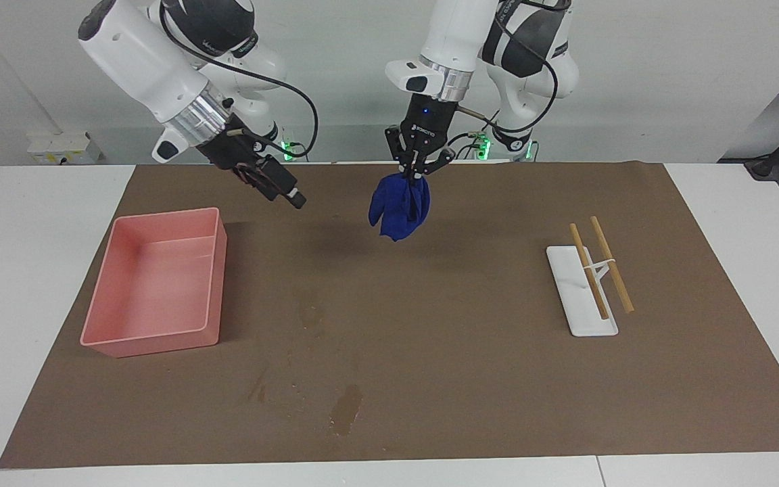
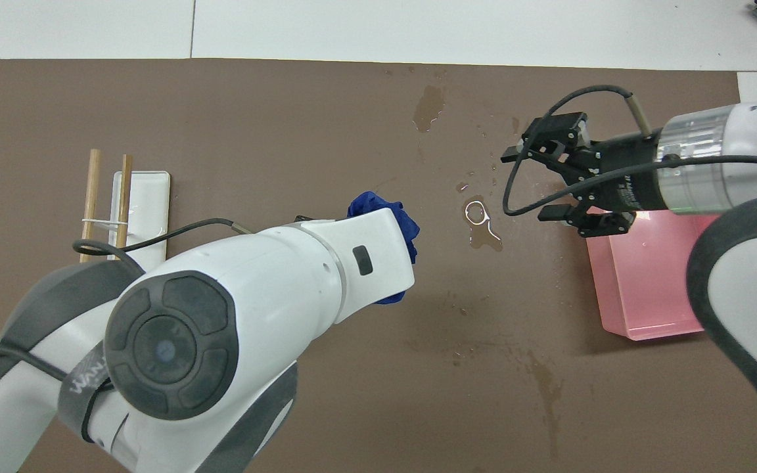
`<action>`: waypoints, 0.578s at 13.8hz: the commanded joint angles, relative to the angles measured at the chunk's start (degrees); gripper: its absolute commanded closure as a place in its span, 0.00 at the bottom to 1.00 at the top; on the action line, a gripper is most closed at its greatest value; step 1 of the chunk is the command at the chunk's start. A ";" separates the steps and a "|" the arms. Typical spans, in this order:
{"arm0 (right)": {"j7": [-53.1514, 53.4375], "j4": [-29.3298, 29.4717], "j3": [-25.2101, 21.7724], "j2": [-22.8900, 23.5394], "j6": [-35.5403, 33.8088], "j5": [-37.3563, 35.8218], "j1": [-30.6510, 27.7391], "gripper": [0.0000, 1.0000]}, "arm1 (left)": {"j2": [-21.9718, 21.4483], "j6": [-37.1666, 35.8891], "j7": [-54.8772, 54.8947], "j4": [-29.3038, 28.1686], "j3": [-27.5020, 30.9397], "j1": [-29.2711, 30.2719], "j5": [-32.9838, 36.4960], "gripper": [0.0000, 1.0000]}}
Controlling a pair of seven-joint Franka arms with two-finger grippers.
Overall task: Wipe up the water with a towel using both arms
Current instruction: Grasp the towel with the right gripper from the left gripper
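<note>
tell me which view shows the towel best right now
The facing view: the towel hangs whole and clear of the mat from the shut left gripper. In the overhead view the left arm covers most of the towel, leaving only blue edges showing.

1. A big brown mat [image 1: 470,352] is covering the table.
2. A pink tray [image 1: 153,284] is sitting on the mat, toward the right arm's end.
3. A white stand [image 1: 575,297] is sitting on the mat, toward the left arm's end.
4. Two wooden sticks [image 1: 602,267] are leaning on the stand.
</note>
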 commanded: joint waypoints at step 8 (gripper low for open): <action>12.41 -5.72 0.11 1.20 12.79 8.16 9.18 0.00 | 2.25 0.93 -0.52 4.36 -0.23 -0.99 1.99 1.00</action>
